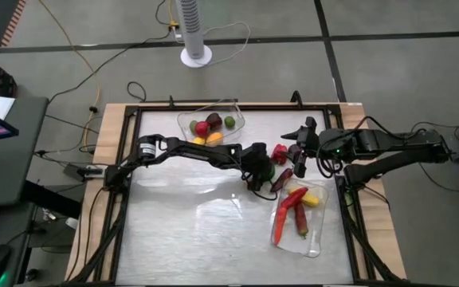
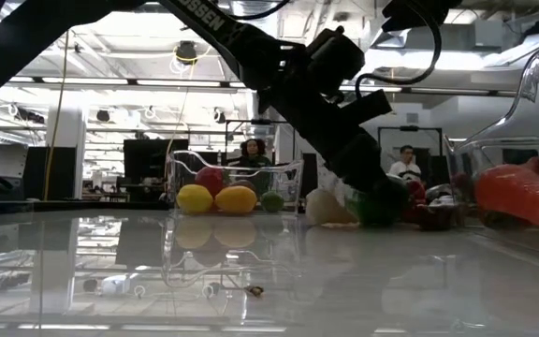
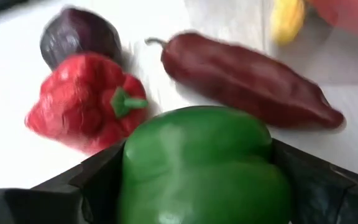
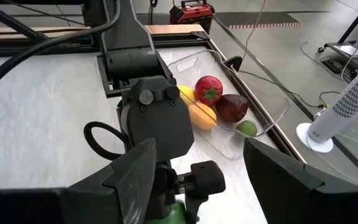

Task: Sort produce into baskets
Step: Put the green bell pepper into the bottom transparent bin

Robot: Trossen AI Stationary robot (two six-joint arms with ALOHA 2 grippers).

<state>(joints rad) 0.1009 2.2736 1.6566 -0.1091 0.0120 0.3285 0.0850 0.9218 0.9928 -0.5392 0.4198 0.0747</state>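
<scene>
Left gripper (image 1: 263, 177) is clamping a green pepper (image 3: 204, 168) at mid-table, beside the red pepper (image 3: 86, 99) and dark chili (image 3: 247, 81); right gripper (image 1: 303, 147) is hovering nearby, fingers spread.

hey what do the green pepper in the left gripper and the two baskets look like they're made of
Green pepper, held in the left gripper: probably molded plastic or rubber, smooth and slightly glossy, with a soft highlight on its lobes.

Far basket and near basket: clear rigid plastic, seemingly; the produce shows through the walls and the rims catch glare.
</scene>
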